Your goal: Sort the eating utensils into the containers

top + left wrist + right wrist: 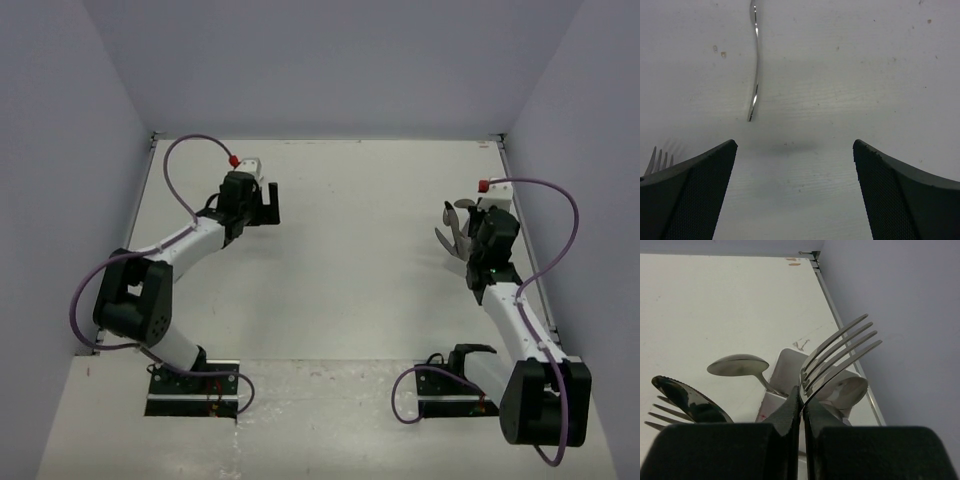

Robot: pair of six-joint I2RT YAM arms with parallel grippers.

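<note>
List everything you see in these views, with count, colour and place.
Held fork: one, silver, tines up in the right gripper.
Spoons: two, silver, bowls up at the container.
Knife: one, silver, left of spoons.
Second fork: one, silver, tines left of knife.
Container: one, white, below held fork.
Third fork: one, silver, tines beside left gripper.
Loose handle: one, silver, on the table.
Left gripper: one, black, open.
Right gripper: one, black, shut on held fork.

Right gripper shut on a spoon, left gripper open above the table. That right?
No. The right gripper is shut on a fork, not a spoon: the right wrist view shows tines rising from between its shut jaws. The left gripper is open above the table, as you said.
</note>
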